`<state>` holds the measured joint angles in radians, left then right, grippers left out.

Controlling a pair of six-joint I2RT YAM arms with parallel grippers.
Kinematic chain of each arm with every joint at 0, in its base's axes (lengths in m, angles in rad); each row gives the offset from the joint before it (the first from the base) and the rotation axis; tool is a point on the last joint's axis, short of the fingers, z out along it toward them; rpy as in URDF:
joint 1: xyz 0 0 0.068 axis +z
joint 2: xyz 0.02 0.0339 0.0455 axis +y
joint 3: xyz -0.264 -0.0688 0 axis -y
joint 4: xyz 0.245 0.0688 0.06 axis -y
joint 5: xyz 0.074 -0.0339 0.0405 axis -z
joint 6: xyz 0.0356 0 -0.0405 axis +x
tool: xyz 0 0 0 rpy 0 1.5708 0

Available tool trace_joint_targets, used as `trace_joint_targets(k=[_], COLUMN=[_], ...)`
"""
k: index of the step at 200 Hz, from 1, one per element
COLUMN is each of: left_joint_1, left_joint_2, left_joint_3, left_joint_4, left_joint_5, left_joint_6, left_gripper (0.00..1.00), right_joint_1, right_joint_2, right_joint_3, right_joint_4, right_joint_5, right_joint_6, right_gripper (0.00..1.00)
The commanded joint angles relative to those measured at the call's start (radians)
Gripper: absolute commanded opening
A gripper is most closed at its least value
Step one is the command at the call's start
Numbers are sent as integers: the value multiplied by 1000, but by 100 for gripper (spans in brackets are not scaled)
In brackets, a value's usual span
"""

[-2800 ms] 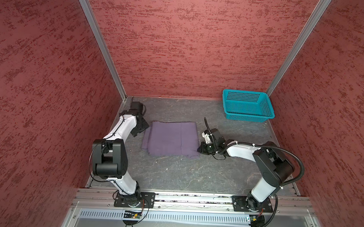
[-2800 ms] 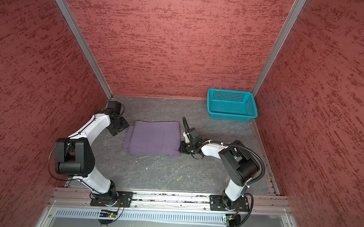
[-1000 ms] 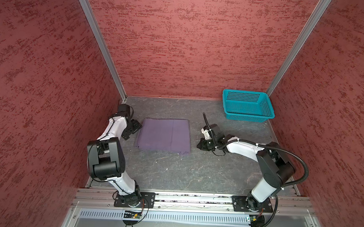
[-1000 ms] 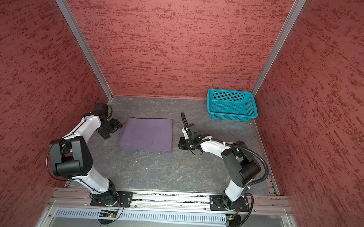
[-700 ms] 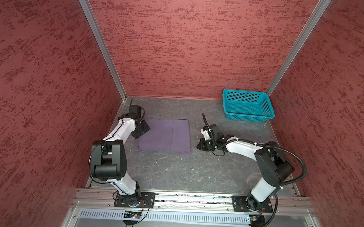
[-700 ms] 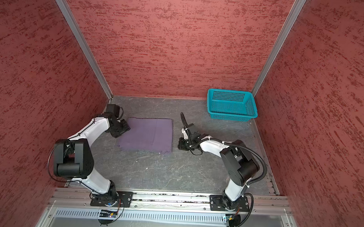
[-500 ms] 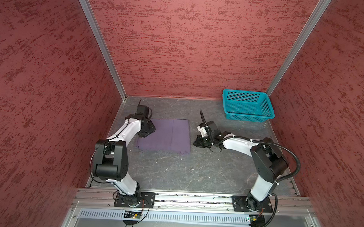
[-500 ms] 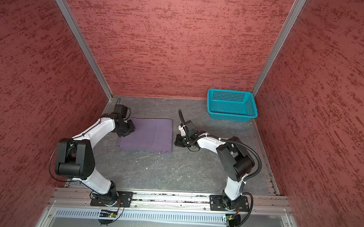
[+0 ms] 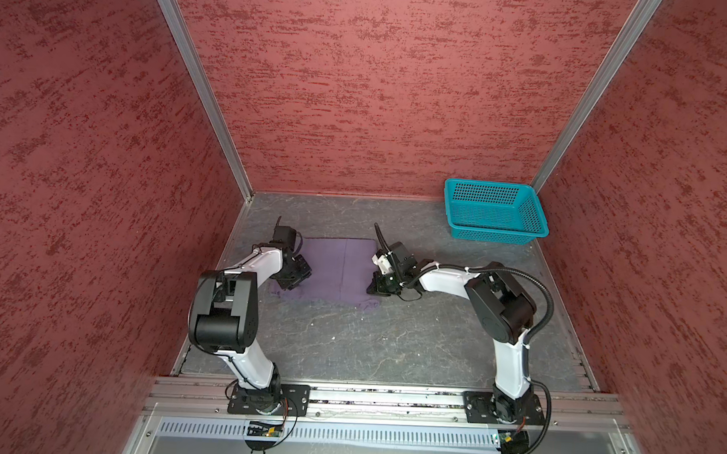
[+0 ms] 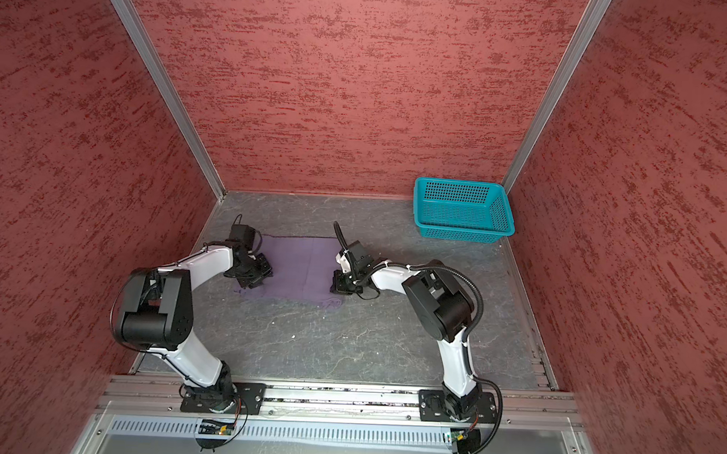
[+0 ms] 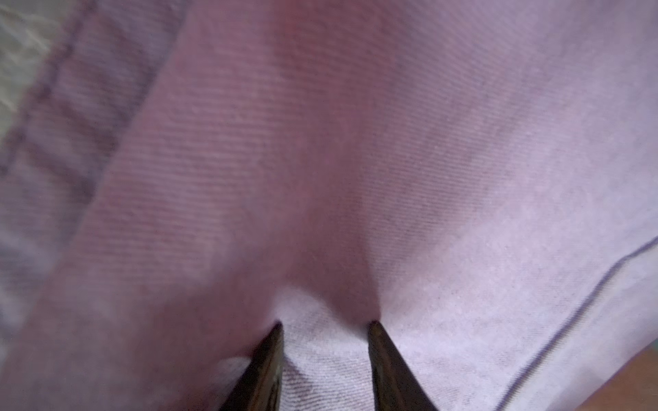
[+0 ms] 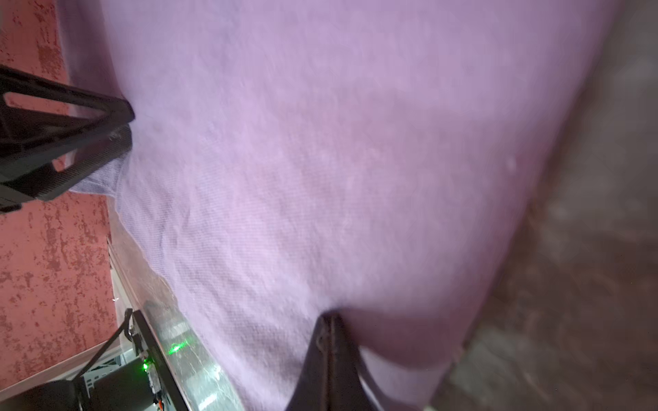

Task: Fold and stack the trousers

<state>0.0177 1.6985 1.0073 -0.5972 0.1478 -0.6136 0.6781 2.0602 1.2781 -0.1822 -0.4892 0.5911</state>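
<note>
The trousers point(image 9: 335, 268) point(image 10: 298, 267) lie folded into a lavender rectangle on the grey table, left of the middle. My left gripper point(image 9: 291, 281) point(image 10: 252, 280) sits on their left edge. In the left wrist view its narrowed jaws point(image 11: 324, 324) pinch a raised fold of the trousers point(image 11: 391, 142). My right gripper point(image 9: 375, 287) point(image 10: 338, 287) rests on their right edge. In the right wrist view it point(image 12: 329, 316) is shut, tips pressed into the trousers point(image 12: 320, 160), with no cloth showing between them. The same view shows my left gripper point(image 12: 129, 124) across the cloth.
A teal perforated basket point(image 9: 494, 234) point(image 10: 463, 233) stands at the back right corner, with nothing showing inside it. Red walls close in the grey table point(image 9: 349, 340) on three sides. A metal rail with both arm bases runs along the front.
My left gripper moved right from beside the trousers onto their left edge and narrowed on the cloth. My right gripper slid left onto the right edge. The near right corner is ruffled.
</note>
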Motion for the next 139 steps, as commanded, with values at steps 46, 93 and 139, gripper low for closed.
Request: trace_joint_targets(k=[46, 93, 139], left_joint_1=[134, 213, 226], left_joint_2=[184, 255, 231], left_joint_3=[126, 235, 306], left_joint_4=[67, 90, 74], left_joint_5=[-6, 1, -14], left_joint_6=[19, -2, 7], left_gripper=[43, 47, 55], right_joint_1=[-2, -14, -33], right_joint_2=[265, 505, 685], right_joint_3=[371, 821, 1255], right_joint_4=[-170, -316, -463], right_joint_5=[15, -3, -23], right_joint_6=[-93, -87, -78], right_gripper=[0, 0, 0])
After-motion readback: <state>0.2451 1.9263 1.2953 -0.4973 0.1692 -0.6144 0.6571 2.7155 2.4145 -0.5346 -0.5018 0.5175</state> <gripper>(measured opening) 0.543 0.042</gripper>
